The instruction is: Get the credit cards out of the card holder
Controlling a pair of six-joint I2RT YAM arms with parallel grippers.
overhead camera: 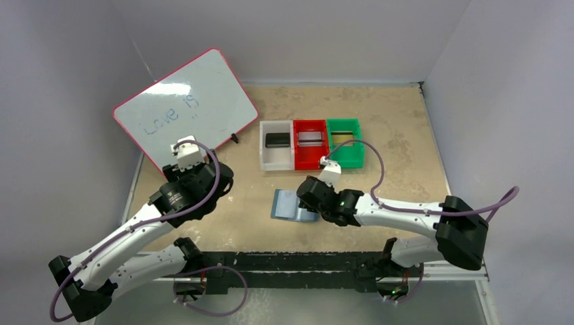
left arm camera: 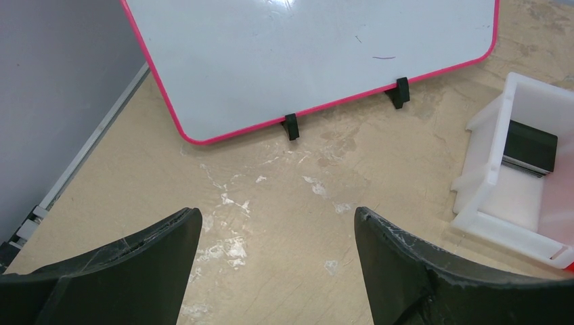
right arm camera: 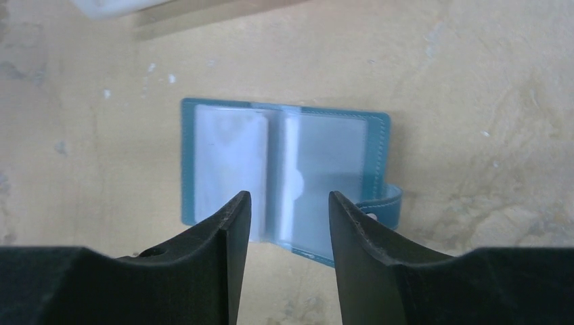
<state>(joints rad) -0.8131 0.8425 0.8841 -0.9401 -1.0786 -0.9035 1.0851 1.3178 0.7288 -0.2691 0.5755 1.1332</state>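
Note:
The slate-blue card holder point(right arm camera: 223, 152) lies spread open and flat on the table, its closing tab point(right arm camera: 387, 202) sticking out to one side. Its pale pockets show no card. My right gripper point(right arm camera: 290, 196) hovers just above the holder's near edge, open, with nothing between the fingers. In the top view the holder point(overhead camera: 284, 204) pokes out left of that gripper. A black credit card point(overhead camera: 276, 139) lies in the white bin, a silvery one point(overhead camera: 310, 138) in the red bin, a gold one point(overhead camera: 343, 137) in the green bin. My left gripper point(left arm camera: 277, 217) stands open and empty over bare table near the whiteboard.
A pink-framed whiteboard point(overhead camera: 184, 108) stands on black feet at the back left. The white bin point(overhead camera: 266, 154), red bin point(overhead camera: 300, 157) and green bin point(overhead camera: 355, 157) sit in a row behind the holder. The white bin point(left arm camera: 494, 169) is to the right of my left gripper.

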